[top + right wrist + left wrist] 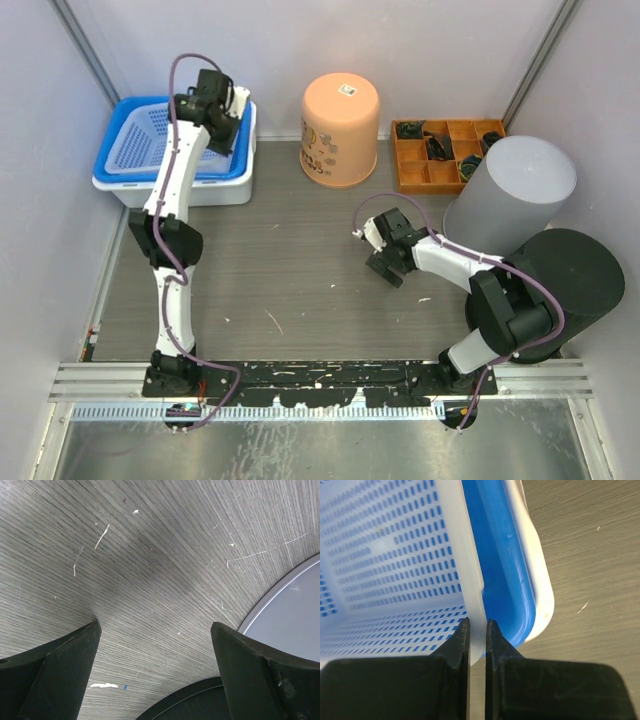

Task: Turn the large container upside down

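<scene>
The orange bucket (340, 135) has a sticker (348, 90), too small to read.

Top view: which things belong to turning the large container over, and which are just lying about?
In the job:
perforated basket, nested in the blue-and-white tub
left gripper, shut on its wall

Lying about:
orange bucket
wooden compartment tray
grey cylinder
black cylinder
right gripper, open over the table

Three bins (340, 115) (508, 198) (568, 290), one basket (138, 140), one tray (412, 172)
</scene>
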